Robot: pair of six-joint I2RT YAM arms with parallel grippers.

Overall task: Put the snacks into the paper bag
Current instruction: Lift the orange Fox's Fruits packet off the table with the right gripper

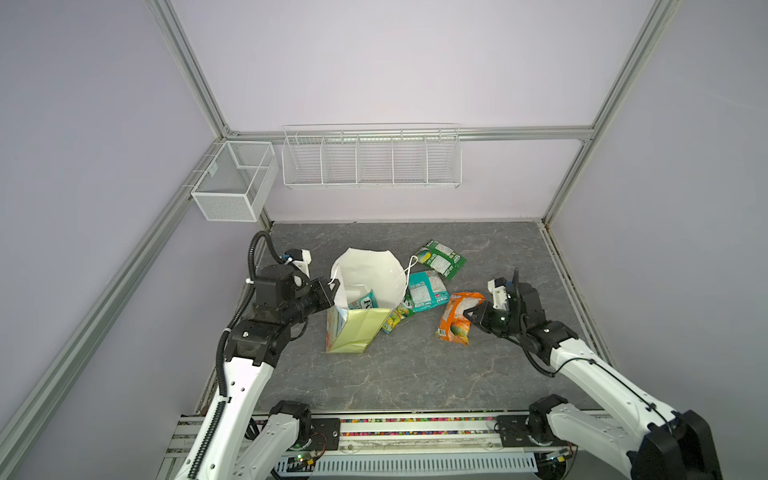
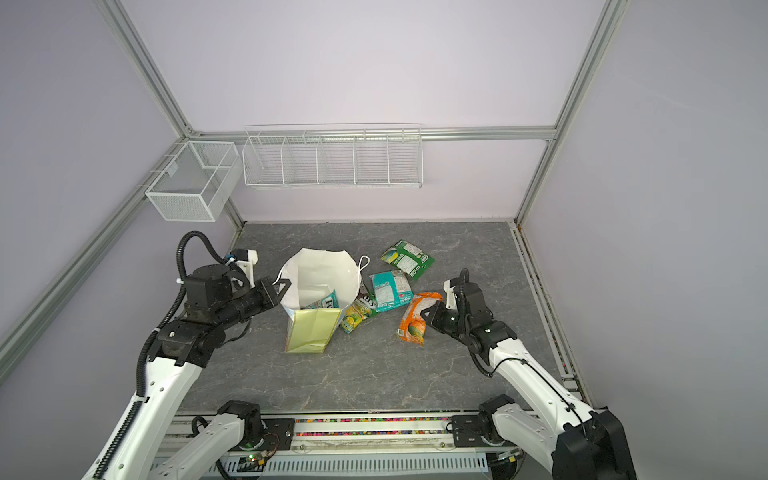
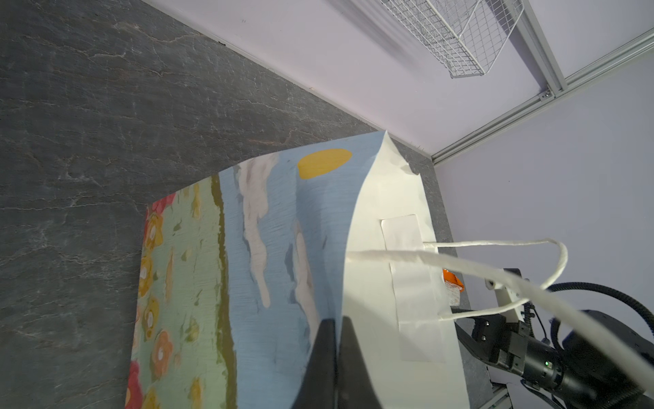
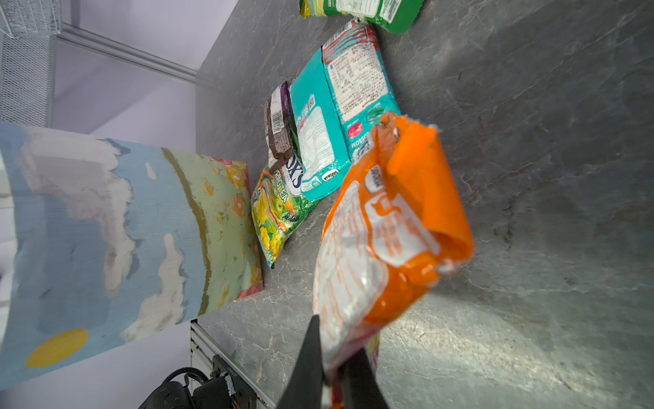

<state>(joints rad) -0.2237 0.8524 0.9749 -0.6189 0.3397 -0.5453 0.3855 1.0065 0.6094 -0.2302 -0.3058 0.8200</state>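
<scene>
Robotics lab cell: aluminium frame (image 1: pixel 519 133), plain lilac walls (image 1: pixel 374 62), wire baskets (image 1: pixel 372 160).

Left arm (image 1: pixel 249 374), right arm (image 1: pixel 590 374) inward, jaws pinched.

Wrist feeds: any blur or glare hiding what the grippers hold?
Left wrist view: the cord handle near the lens is blurred; the left gripper is soft but clearly pinches the paper bag rim. Right wrist view: sheen on the table and the orange packet; the right gripper visibly grips it.
</scene>
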